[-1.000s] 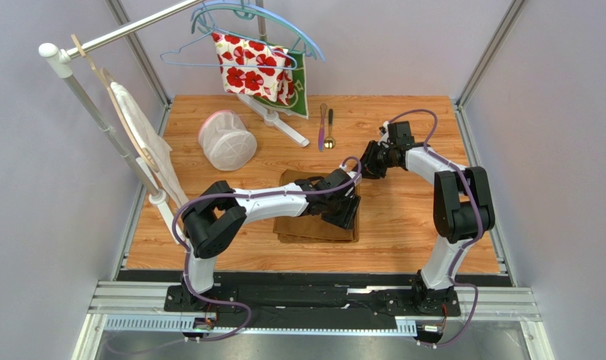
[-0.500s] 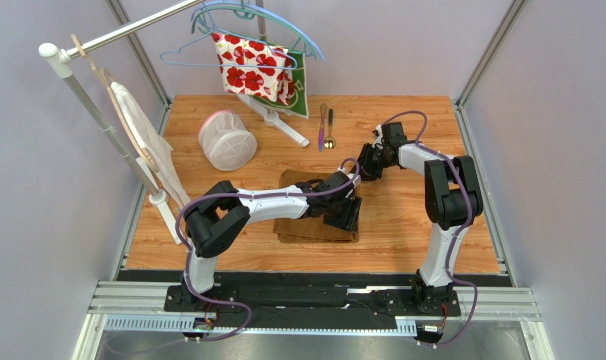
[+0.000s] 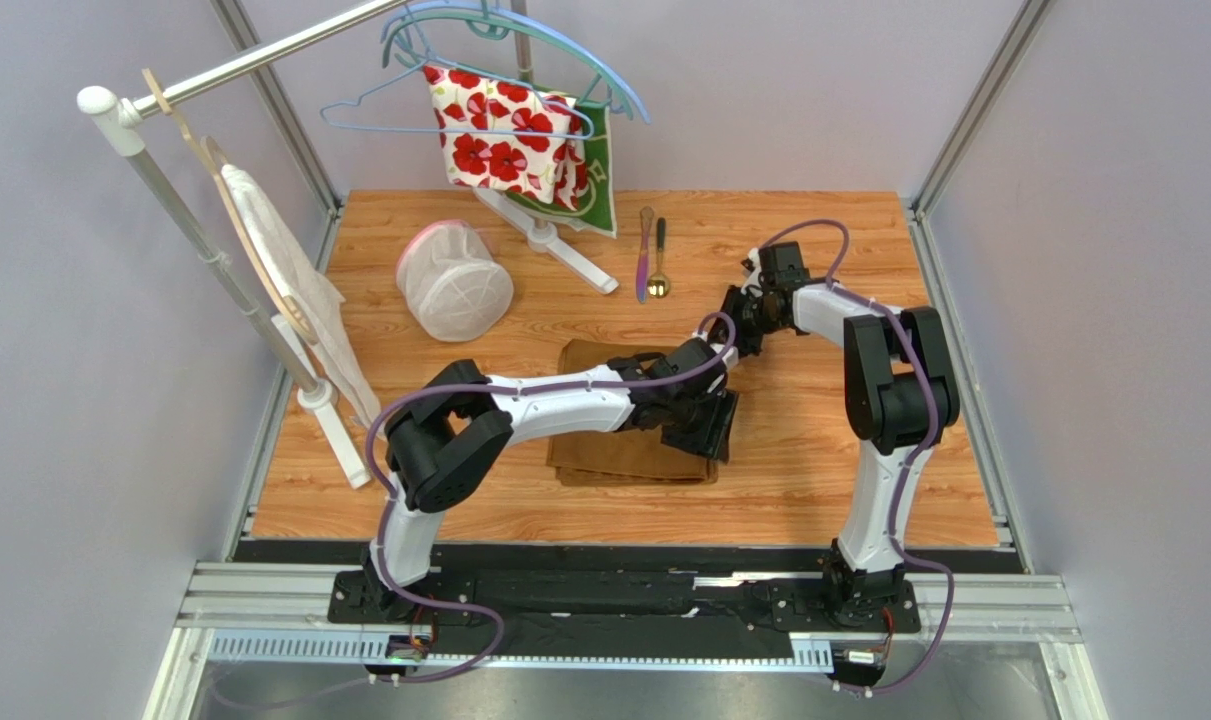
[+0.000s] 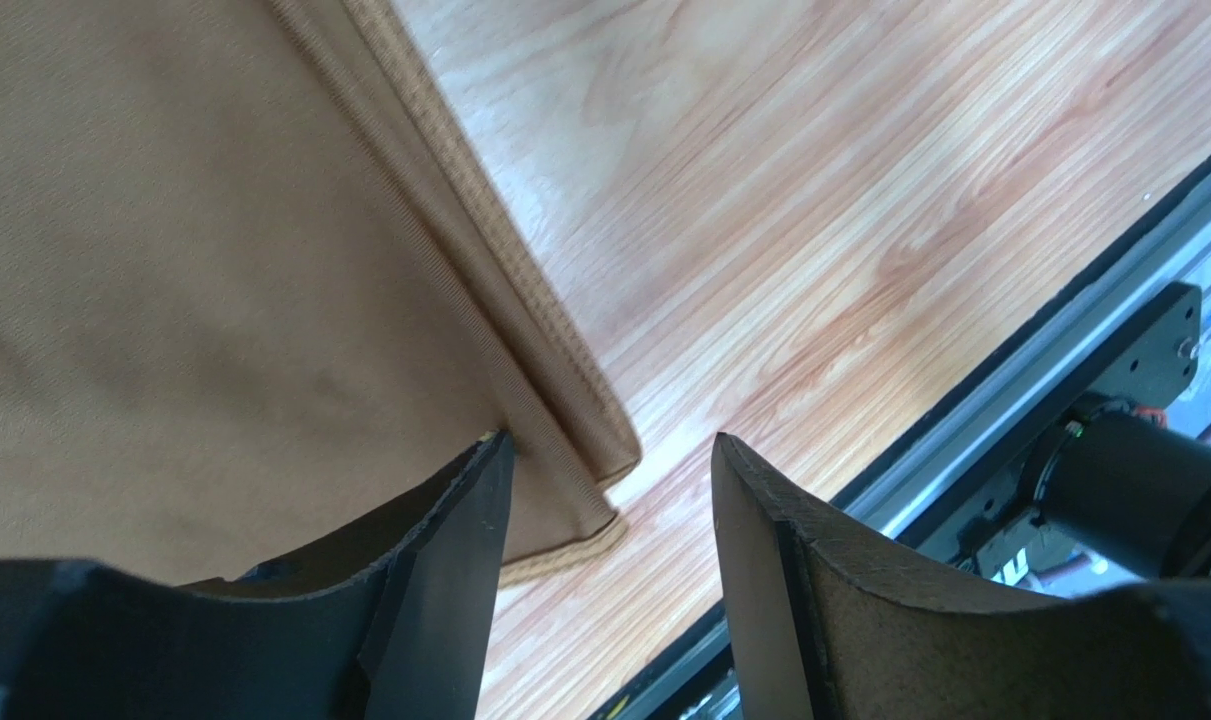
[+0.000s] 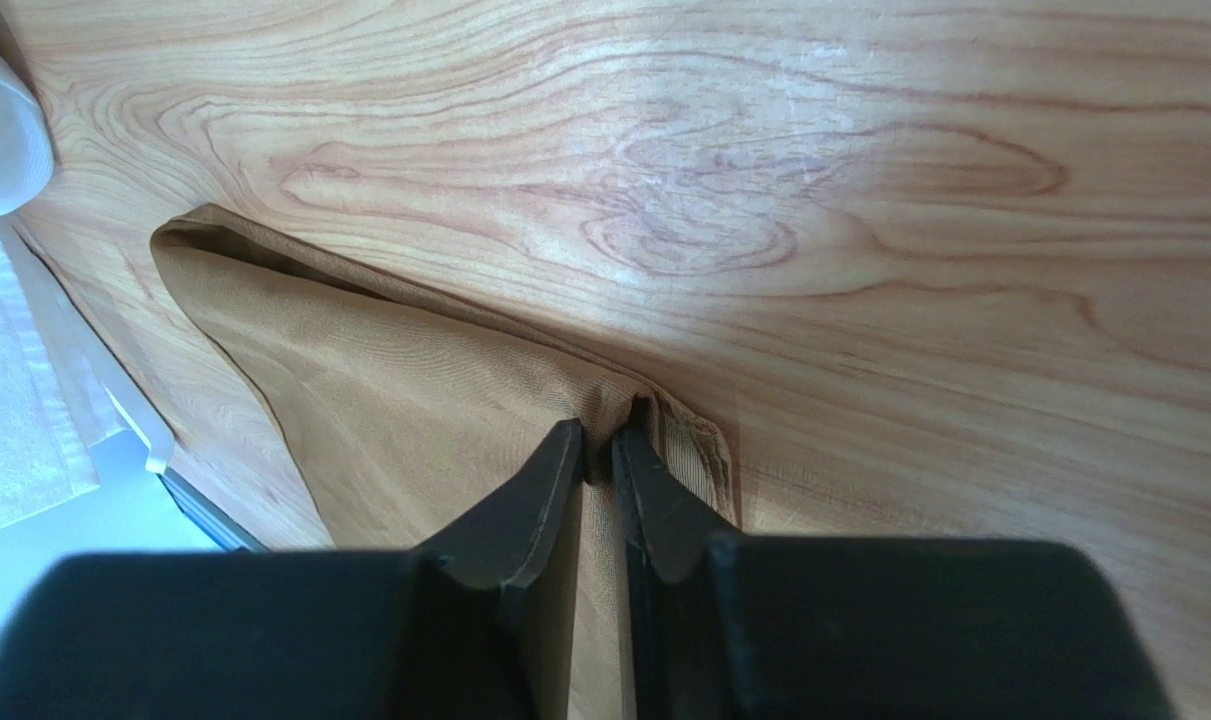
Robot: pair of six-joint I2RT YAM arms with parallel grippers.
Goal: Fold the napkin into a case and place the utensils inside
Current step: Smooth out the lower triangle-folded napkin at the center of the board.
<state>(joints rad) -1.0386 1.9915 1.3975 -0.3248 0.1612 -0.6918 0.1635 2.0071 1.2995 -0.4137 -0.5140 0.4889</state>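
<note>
Was mid-fold, no case yet: had napkin (image 3: 611,455) at table (image 3: 807,450) centre, far corner nipped tight in R gripper (image 5: 599,438), L gripper (image 4: 611,450) gaping wide astride near corner; needed next a clean lift-over w/o slip, utensils (image 3: 650,255) lying beyond.

Wooden table (image 3: 807,450) — napkin (image 3: 626,456), utensils (image 3: 644,255), white mesh basket (image 3: 454,281)

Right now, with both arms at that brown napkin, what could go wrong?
1. The right pincer holds only a small ridge of the napkin near its edge; a pull could slip it free.
2. The left pincer is open astride the folded corner, one finger over cloth, one over the table; closing might catch only some layers.
</note>
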